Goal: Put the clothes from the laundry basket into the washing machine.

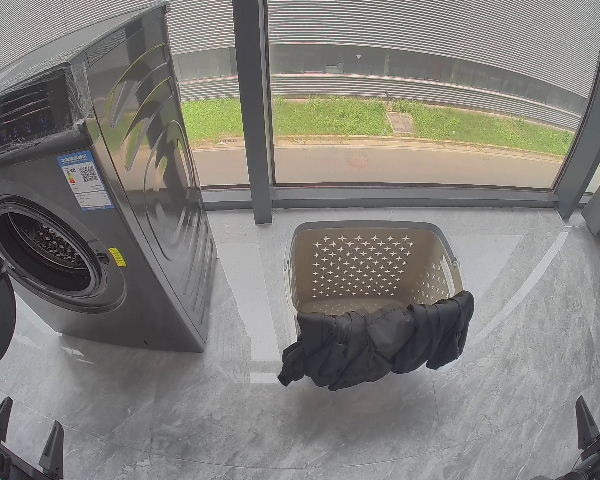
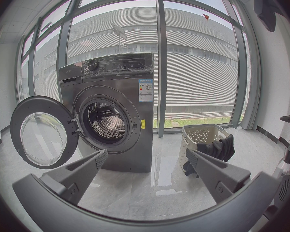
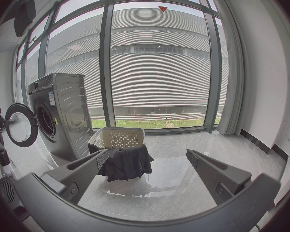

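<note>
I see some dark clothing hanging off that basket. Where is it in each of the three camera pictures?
Head view: the dark garment hangs over the laundry basket's near rim.
Left wrist view: the dark garment drapes the laundry basket, beside the washing machine.
Right wrist view: the dark garment covers the laundry basket's near side.
Shared landmark: the washing machine, door open.

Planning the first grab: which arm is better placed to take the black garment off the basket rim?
Probably right: the open right gripper sits nearer the black garment; the left gripper is nearer the washing machine.
</note>
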Motion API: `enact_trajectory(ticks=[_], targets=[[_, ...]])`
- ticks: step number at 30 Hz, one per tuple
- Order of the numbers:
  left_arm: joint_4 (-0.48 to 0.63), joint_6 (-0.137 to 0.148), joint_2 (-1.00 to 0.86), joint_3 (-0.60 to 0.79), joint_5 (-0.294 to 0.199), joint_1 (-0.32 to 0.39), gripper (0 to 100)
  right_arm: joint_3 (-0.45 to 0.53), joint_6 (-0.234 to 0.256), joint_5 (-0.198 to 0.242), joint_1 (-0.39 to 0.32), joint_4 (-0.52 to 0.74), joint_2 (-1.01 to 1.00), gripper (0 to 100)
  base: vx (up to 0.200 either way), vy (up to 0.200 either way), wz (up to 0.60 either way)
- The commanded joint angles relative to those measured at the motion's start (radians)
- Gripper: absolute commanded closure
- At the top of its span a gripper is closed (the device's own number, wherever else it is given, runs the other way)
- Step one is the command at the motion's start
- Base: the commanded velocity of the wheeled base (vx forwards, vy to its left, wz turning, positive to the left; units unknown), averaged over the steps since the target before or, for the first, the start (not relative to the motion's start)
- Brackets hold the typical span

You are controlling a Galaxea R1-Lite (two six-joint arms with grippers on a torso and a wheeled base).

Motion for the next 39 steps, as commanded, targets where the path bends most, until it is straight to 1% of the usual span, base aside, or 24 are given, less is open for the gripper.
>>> enact_trajectory(ticks=[1,16,34,39], targets=[[0.000,0.000,-0.016,0.018,0.001,0.000,0,0.017,0.000,0.000,0.000,-0.001,-0.016,0,0.000,-0.200,0.00],[0.000,0.001,-0.016,0.016,0.000,0.000,0,0.017,0.000,0.000,0.000,-0.001,-0.016,0,0.000,-0.200,0.00],[0.000,0.000,-0.016,0.018,0.000,0.000,0,0.017,0.001,-0.001,0.000,-0.001,-0.016,0,0.000,0.000,0.00],[0.000,0.000,-0.016,0.018,-0.002,0.000,0,0.017,0.003,-0.004,0.002,-0.001,-0.016,0,0.200,0.000,0.00]])
